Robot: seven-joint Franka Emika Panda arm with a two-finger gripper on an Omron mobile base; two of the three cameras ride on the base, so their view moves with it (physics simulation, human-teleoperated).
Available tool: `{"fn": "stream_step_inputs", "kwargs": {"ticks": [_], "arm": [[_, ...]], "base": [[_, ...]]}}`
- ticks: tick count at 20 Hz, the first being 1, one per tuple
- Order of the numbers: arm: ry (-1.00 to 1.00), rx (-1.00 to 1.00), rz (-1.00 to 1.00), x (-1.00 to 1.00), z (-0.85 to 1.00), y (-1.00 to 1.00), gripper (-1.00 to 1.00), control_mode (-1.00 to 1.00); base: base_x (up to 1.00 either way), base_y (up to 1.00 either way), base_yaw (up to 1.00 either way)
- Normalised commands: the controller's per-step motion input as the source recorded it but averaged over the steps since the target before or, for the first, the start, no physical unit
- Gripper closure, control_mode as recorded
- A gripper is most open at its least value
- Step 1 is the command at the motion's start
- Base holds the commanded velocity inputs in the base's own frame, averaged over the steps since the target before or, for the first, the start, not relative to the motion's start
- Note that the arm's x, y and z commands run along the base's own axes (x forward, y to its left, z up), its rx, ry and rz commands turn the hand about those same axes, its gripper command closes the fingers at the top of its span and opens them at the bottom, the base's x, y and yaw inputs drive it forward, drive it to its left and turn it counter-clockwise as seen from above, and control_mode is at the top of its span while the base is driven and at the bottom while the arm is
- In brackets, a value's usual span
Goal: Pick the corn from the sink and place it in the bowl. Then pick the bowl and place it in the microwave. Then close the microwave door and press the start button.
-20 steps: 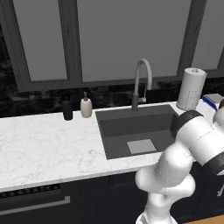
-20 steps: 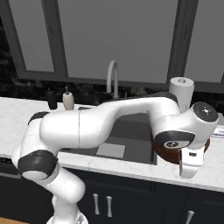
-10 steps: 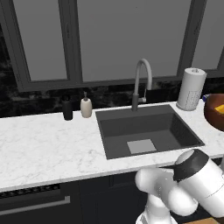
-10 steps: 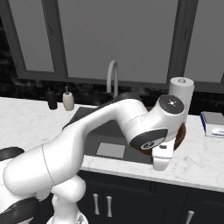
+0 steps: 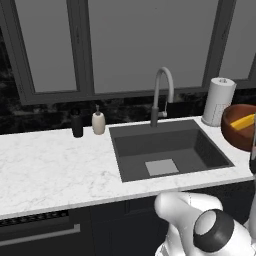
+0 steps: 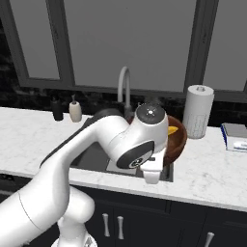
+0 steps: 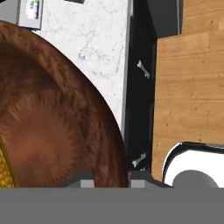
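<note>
- The bowl (image 5: 241, 126) is up off the marble counter (image 5: 55, 170), hanging in the air just right of the sink (image 5: 167, 150), with the corn (image 5: 244, 121) lying inside it.
- So the corn step looks done; my read is that we're on the carry to the microwave.
- To do this well, keep the bowl level: the corn is loose in there and a tilt could roll it out over the rim.
- Swing wide of the paper towel roll (image 5: 218, 101) and the faucet (image 5: 162, 95), both close by.
- A slow, smooth arc suits a rim grip, since a deep bowl held by one edge wants to twist in the fingers.
- Now the gripper (image 7: 112, 177): in the hand view its two dark tips sit at the bottom with the bowl's rim between them.
- The jaws are about half open, pinching the bowl's wall, one finger inside and one outside.
- In the right base view the wrist covers much of the bowl, so how deep the grip goes I can't tell.
</note>
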Motion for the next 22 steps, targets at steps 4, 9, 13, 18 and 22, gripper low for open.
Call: {"fn": "stream_step_inputs", "kwargs": {"ticks": [4,9,13,18,22], "arm": [[0.01,-0.07,0.0,0.0,-0.03,0.3,1.0,-1.0],[-0.04,-0.08,0.03,-0.07,-0.1,0.17,1.0,1.0],[0.0,0.0,0.0,0.0,0.0,0.0,1.0,1.0],[0.0,0.0,0.0,0.0,0.0,0.0,1.0,1.0],[0.0,0.0,0.0,0.0,0.0,0.0,1.0,1.0]], "base": [[0.0,0.0,0.0],[-0.07,0.0,0.0],[-0.42,0.0,-0.2],[-0.44,0.0,-0.49],[-0.31,0.0,-0.6]]}}
